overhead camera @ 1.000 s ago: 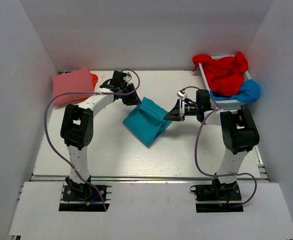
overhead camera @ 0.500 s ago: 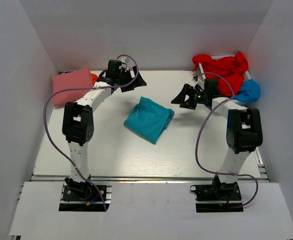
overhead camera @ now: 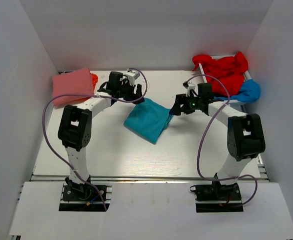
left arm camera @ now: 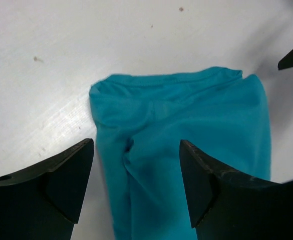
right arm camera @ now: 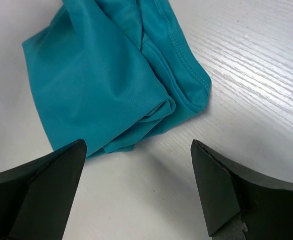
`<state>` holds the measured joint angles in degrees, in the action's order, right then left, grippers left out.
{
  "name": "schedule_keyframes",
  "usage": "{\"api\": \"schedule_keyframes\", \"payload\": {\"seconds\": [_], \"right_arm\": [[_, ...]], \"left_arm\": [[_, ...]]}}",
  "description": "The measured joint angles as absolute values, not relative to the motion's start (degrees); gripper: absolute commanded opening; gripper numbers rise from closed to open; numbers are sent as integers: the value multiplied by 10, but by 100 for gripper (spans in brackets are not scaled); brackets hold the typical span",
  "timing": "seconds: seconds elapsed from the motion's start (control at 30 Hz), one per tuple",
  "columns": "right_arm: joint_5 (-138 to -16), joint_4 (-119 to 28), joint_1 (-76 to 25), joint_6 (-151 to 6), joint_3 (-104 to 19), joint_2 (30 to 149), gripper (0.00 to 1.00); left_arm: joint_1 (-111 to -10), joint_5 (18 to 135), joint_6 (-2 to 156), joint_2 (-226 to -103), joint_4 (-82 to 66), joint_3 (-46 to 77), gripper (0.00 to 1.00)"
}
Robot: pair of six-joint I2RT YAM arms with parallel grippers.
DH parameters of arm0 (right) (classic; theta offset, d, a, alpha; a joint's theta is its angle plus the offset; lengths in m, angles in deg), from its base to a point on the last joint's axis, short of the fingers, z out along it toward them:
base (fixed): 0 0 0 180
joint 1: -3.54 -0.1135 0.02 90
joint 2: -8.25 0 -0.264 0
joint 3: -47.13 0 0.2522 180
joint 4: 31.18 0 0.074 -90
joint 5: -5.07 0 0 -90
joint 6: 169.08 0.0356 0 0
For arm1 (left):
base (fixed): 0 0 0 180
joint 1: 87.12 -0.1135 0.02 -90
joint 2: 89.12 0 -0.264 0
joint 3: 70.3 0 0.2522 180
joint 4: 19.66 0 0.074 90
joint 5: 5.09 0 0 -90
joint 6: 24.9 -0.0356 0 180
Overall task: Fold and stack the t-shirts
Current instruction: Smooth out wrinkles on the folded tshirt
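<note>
A teal t-shirt [overhead camera: 147, 120] lies folded in the middle of the table, a rumpled rectangle set on the slant. My left gripper [overhead camera: 138, 96] hovers open over its far left corner; in the left wrist view the teal cloth [left arm camera: 186, 145] fills the gap between the spread fingers of that gripper [left arm camera: 136, 145]. My right gripper [overhead camera: 178, 107] is open just off the far right corner. In the right wrist view the shirt [right arm camera: 101, 75] lies ahead of its open jaws [right arm camera: 137, 146], which are over bare table. Neither gripper holds anything.
A folded pink t-shirt [overhead camera: 72, 86] lies at the back left on an orange one [overhead camera: 93, 78]. Crumpled red t-shirts [overhead camera: 224, 70] and a bright blue one [overhead camera: 247, 91] fill a white tray [overhead camera: 221, 104] at the back right. White walls enclose the table.
A second ago both grippers held the teal shirt's edges. They let go and drew back. Now both, open, have come down close to its far corners again; the shirt lies flat.
</note>
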<state>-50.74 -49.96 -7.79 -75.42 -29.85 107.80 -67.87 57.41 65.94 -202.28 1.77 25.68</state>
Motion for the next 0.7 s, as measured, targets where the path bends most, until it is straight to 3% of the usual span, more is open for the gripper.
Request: {"api": "schedule_keyframes", "payload": {"seconds": [0.13, 0.27, 0.5, 0.6, 0.63, 0.7], "right_arm": [[-503, -491, -89, -767, -302, 1109, 90], [-502, -487, -99, -780, -310, 1131, 90], [-500, -446, -116, -799, -330, 1153, 90], [-503, -442, -119, -805, -345, 1165, 88], [-504, -440, -120, -807, -351, 1171, 79], [-507, -435, -123, -812, -357, 1178, 75]], "left_arm": [[-679, 553, 614, -2061, 9, 298, 76], [-679, 519, 580, -2104, 6, 316, 64], [-683, 463, 554, -2131, 7, 309, 63], [-686, 443, 553, -2131, -5, 306, 66], [-686, 438, 553, -2131, -9, 305, 69], [-686, 428, 556, -2130, -21, 300, 82]]}}
